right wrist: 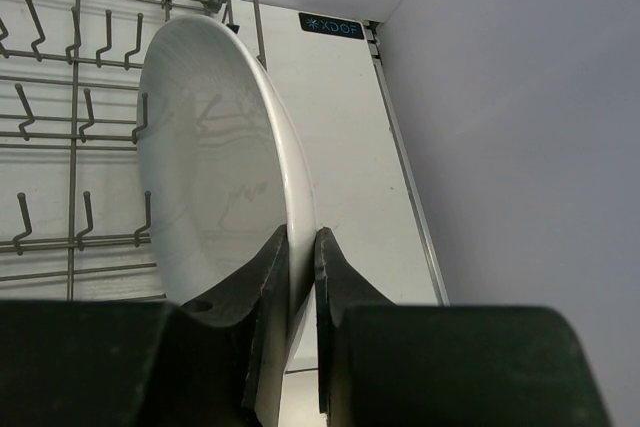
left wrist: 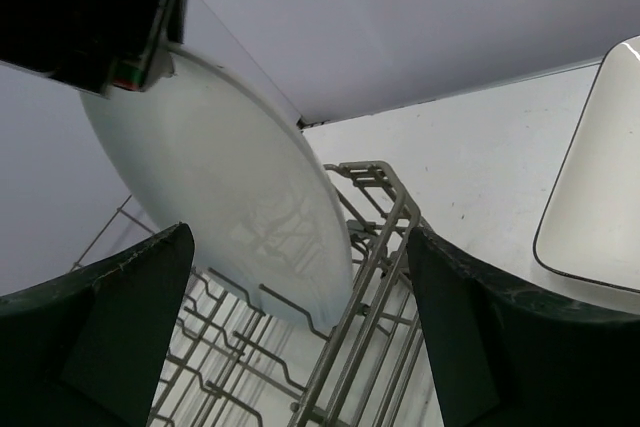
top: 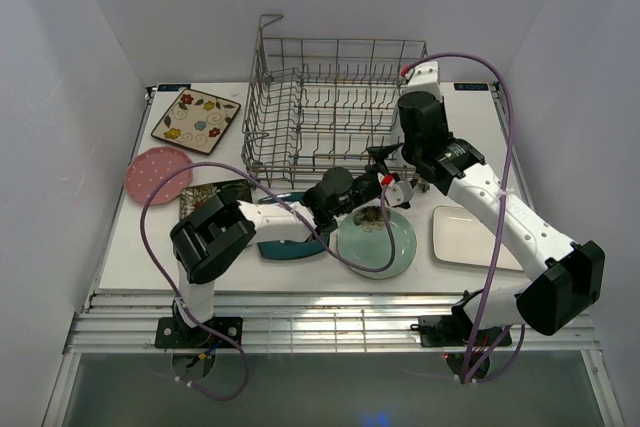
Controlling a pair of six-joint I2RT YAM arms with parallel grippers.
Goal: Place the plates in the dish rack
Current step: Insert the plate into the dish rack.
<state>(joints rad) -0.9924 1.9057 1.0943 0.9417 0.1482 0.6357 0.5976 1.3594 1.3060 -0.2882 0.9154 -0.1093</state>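
My right gripper (right wrist: pixel 301 259) is shut on the rim of the white oval plate (right wrist: pixel 210 157). It holds the plate on edge in the right end of the grey wire dish rack (top: pixel 330 107), its lower edge down among the tines (right wrist: pixel 80 137). In the top view this gripper (top: pixel 420 77) hides the plate. My left gripper (top: pixel 398 189) is open and empty at the rack's front right corner, over the mint-green round plate (top: pixel 378 240). In the left wrist view the oval plate (left wrist: pixel 230 187) stands just inside the rack's rim (left wrist: pixel 370 277), seen between the left gripper's (left wrist: pixel 300 327) spread fingers.
On the table lie a cream floral square plate (top: pixel 196 119), a pink dotted round plate (top: pixel 158 174), a dark patterned square plate (top: pixel 205 195), a teal square plate (top: pixel 285 244) under my left arm, and a white rectangular plate (top: pixel 465 237). White walls close in on three sides.
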